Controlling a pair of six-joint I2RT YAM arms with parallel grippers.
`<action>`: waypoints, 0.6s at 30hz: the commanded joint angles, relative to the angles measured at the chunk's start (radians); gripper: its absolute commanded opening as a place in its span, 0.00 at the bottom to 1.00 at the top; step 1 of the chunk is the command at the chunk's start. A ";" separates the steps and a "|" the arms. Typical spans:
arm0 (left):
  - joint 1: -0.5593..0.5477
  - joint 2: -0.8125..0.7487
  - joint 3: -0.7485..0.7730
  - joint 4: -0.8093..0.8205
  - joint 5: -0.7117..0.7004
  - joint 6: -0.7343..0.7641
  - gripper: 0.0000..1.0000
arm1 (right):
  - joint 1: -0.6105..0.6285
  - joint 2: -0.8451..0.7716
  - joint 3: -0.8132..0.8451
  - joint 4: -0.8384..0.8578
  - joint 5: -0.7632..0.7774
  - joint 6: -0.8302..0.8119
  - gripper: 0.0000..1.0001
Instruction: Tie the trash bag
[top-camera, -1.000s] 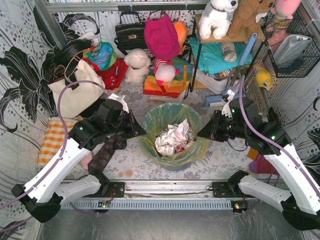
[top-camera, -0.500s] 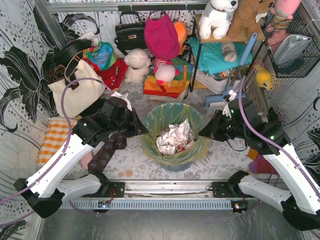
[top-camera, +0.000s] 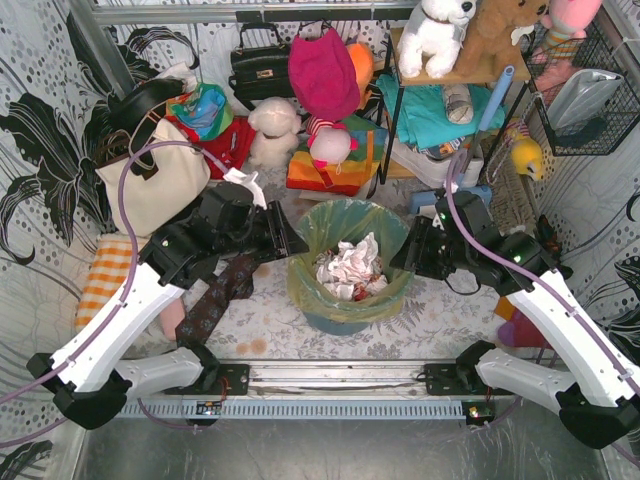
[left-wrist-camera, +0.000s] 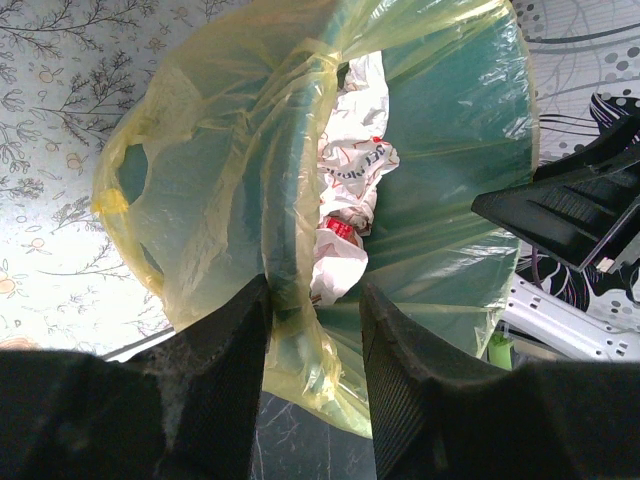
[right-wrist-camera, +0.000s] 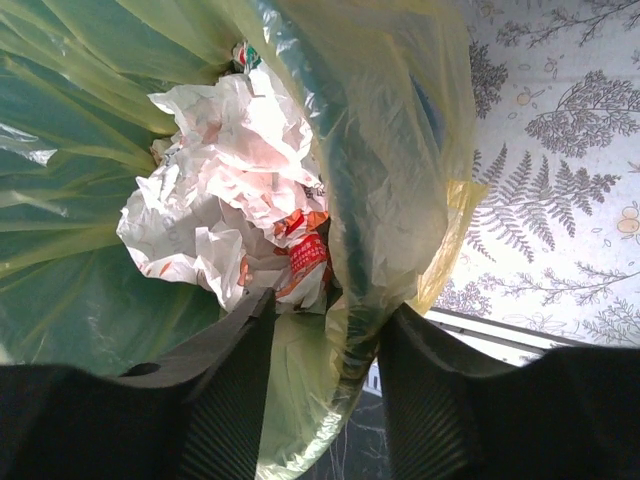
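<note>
**Both Grippers Spread Astride the Bin Rim**

On the left rim of the bin (top-camera: 335, 322): the left gripper (left-wrist-camera: 315, 300), fingers parted, straddling rim and bag film together. One finger against the fold, the other just clear of it, no pinch.

On the bin's right rim: the right gripper (right-wrist-camera: 325, 305), likewise spread, a folded edge of film hanging between its fingers, not squeezed.

Lining the bin and draped over its rim: the trash bag (top-camera: 330, 222), yellow-green and translucent, mouth open.

Inside the bin, low in the bag: crumpled white paper (top-camera: 350, 268) with red print.

Under the bin: a fern-patterned cloth (top-camera: 260, 315).

Behind the bin: a white plush toy (top-camera: 272, 125).

Behind and left of the bin: a cream tote bag (top-camera: 150, 185).
</note>
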 joint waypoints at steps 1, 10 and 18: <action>-0.009 0.006 0.056 0.042 -0.024 0.027 0.49 | 0.009 -0.015 0.049 0.070 0.030 -0.005 0.47; -0.008 -0.007 0.027 -0.031 -0.109 0.037 0.50 | 0.009 -0.021 0.092 0.055 0.069 -0.029 0.52; -0.005 -0.036 0.052 -0.070 -0.187 0.047 0.52 | 0.009 -0.072 0.122 0.031 0.160 -0.071 0.57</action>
